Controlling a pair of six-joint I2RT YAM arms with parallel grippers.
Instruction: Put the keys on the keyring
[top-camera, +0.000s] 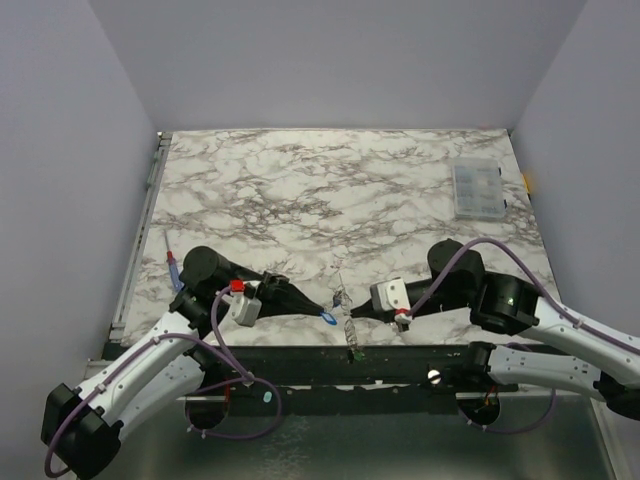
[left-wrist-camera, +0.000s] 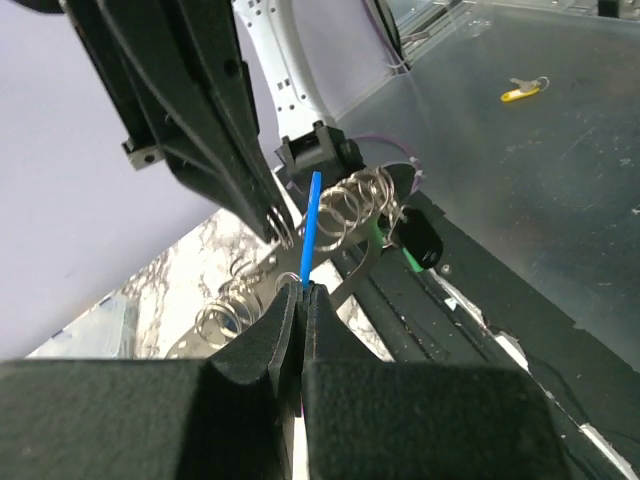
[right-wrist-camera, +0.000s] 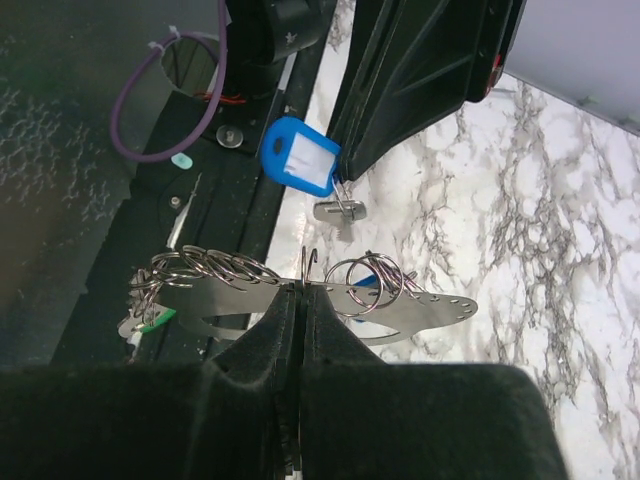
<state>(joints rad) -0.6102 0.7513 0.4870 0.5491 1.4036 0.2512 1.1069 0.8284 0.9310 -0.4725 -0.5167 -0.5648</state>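
Looks partway done. Gripping the keyring (right-wrist-camera: 420, 305) in the right pincer (right-wrist-camera: 300, 288), pressed together on the thin silvery strip near its middle, just over the near edge of the table (top-camera: 400, 170). Loaded with a cluster of wire rings (right-wrist-camera: 200, 268), a green key (right-wrist-camera: 150, 322) dangling at one end and a blue key (right-wrist-camera: 368, 285) half hidden behind the loops. Both judged to be threaded, though hard to confirm from here. Pinching a second blue key (right-wrist-camera: 298, 155) in the left pincer (left-wrist-camera: 303, 290), clamped shut on the flat plastic head, with the little metal blade (right-wrist-camera: 340, 212) hanging free beneath. Not yet on. Sitting just above the keyring in the right wrist view, near but apart, with no contact to be seen. Leaves at least this key to hook on. A black one seems to hang beside the green one. Probably calls for lining up the key's hole with an open end of the keyring.
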